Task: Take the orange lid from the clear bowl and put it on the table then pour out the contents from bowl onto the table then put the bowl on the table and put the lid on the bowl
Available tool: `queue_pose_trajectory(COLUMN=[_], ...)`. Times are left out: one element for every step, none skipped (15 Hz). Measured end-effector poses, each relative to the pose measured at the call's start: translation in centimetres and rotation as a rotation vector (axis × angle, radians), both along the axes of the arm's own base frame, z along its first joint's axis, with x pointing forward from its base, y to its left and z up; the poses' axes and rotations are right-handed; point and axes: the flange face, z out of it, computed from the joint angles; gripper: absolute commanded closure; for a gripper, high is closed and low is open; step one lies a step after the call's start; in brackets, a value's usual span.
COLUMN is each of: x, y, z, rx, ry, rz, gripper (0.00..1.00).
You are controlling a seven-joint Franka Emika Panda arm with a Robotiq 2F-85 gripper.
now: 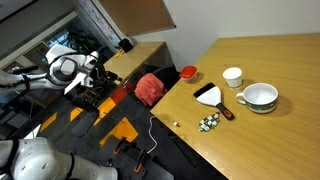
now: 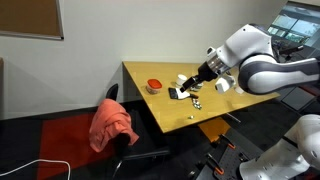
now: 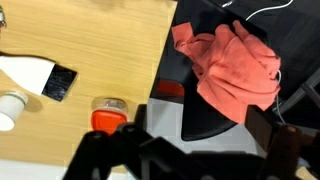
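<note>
Fingers (image 3: 128, 138) spread wide, pinching nothing, off the table (image 3: 100, 40) edge near red cloth (image 3: 235, 65). Orange lid (image 3: 104, 121) apparently seated on clear bowl (image 3: 108, 104); contents (image 1: 178, 124) probably not poured yet. Likely work still to do; next moving in over the table.

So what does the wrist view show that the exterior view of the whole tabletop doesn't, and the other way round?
Only the wrist view: a close look at the clear bowl right against the orange lid; the exterior view shows them only small.
Only the exterior view: the white green-rimmed bowl, the whole cluster of greenish-white pieces and the robot arm.
Both: the orange lid, the red cloth, the white brush and the wooden table.
</note>
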Motion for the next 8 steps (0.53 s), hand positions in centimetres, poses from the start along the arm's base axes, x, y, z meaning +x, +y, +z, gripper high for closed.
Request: queue_pose_trajectory(x=[1.4, 2.8, 4.1, 5.3, 6.4, 7.0, 7.1, 7.0], y=[-0.9, -1.9, -3.0, -4.1, -5.2, -5.9, -6.1, -6.0], z=[-0.3, -0.6, -0.9, -1.2, -1.5, -1.9, -2.2, -2.2], rx=[-0.016, -0.026, -0.030, -0.029, -0.020, -0.015, -0.014, -0.014], ry=[-0.008, -0.012, -0.009, -0.003, 0.005, 0.012, 0.019, 0.019], rz=[-0.002, -0.009, -0.020, -0.037, -0.060, -0.070, -0.073, -0.071], gripper=[0.00, 0.00, 0.00, 0.00, 0.00, 0.00, 0.00, 0.00])
